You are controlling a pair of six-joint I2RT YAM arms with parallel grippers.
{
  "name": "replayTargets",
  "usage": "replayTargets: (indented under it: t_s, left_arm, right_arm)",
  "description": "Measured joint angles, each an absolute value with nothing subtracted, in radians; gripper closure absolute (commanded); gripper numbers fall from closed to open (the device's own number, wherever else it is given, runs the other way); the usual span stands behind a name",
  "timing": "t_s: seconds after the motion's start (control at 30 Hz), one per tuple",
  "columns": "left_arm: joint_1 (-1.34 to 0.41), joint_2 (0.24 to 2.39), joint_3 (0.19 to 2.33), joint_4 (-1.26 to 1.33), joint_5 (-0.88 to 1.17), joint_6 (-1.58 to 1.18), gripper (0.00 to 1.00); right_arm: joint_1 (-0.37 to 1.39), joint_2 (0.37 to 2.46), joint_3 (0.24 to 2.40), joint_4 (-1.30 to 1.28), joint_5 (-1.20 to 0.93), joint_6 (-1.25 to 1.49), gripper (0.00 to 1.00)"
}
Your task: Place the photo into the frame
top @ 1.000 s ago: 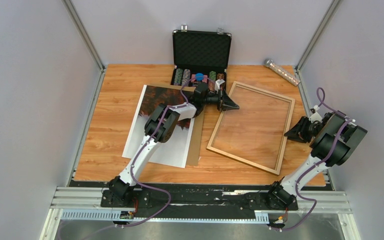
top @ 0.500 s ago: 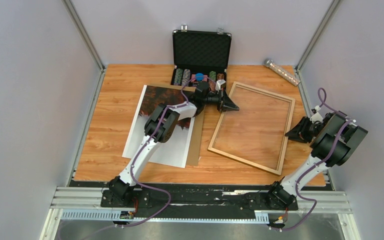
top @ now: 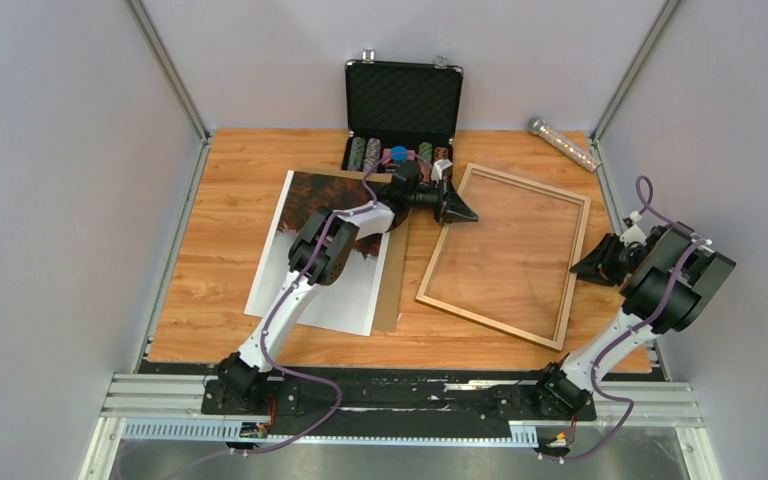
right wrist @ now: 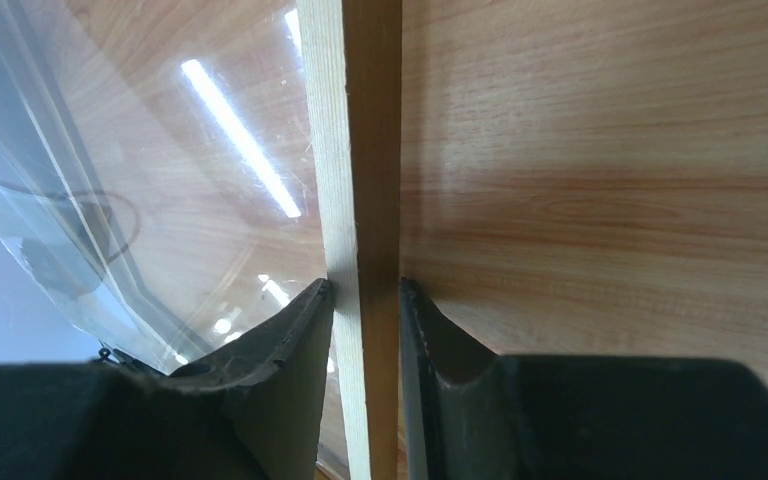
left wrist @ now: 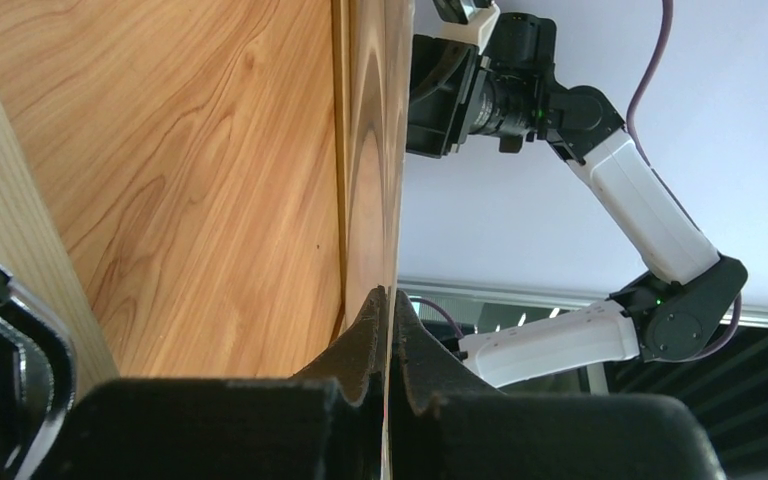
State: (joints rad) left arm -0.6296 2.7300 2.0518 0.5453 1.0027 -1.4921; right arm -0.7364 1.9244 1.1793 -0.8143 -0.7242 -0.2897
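One frame (top: 525, 181), one photo (top: 305, 270), one black case (top: 403, 100). Right gripper (right wrist: 365, 290) pinches the frame's right rail. Left gripper (top: 457, 210) jaws pressed together over its left rail.

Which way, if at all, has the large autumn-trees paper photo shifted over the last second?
No. The autumn-trees paper photo lies where it did, its right edge along the same strip of brown backing panel and its near-left corner on the same spot of the wooden table.
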Motion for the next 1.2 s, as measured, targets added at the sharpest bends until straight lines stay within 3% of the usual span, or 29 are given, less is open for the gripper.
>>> replayTargets:
  t_s: [0.63, 1.2]
  left_arm:
    - [-0.633, 2.726, 2.151, 0.222, 1.020, -1.307, 1.00]
    - [-0.634, 2.726, 2.167, 0.176, 1.020, -1.299, 1.00]
  right_arm:
    - [-0.732, 1.918, 1.184, -0.815, -0.700, -0.289, 0.70]
    - [-0.713, 1.917, 1.185, -0.807, -0.678, -0.289, 0.68]
